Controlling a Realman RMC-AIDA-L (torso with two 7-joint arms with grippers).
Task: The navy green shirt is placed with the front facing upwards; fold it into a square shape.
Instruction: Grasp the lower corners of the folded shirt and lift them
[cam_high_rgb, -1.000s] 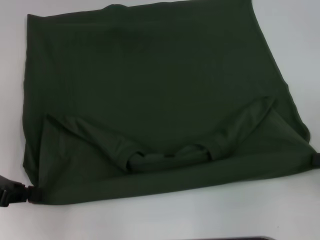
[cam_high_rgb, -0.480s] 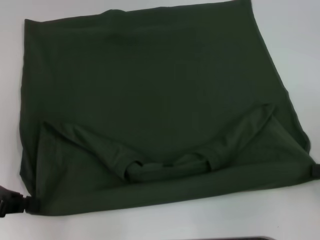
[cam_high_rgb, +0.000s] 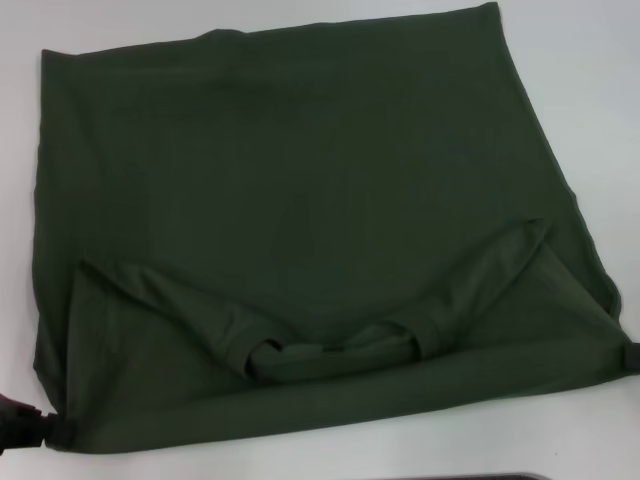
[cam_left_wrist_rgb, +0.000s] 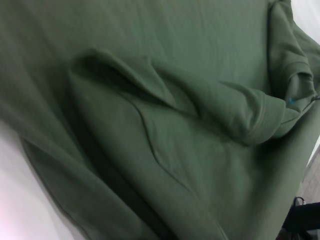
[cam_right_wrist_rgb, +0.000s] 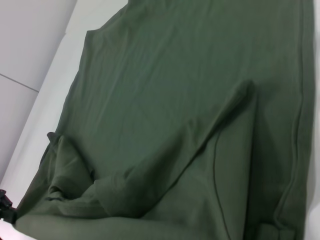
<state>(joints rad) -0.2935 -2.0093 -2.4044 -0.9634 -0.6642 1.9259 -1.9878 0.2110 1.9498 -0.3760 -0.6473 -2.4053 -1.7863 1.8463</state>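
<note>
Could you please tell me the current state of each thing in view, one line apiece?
navy green shirt: spread flat on the table, sleeves and collar folded in, no lettering showing.
left tool: at the shirt's near left corner.
right tool: at the shirt's near right corner.
table: white, under the shirt.

Very little of the robot shows. In the head view, the left gripper (cam_high_rgb: 48, 430) appears at about eight o'clock as a black, blocky shape with a matte finish, narrowing to a short dark tip. The right gripper (cam_high_rgb: 631, 357) is only a small black sliver at about four o'clock, cut by the frame edge. A thin dark curved strip lies along the edge at six o'clock; what it is cannot be told. No cables, screws or markings are discernible.
</note>
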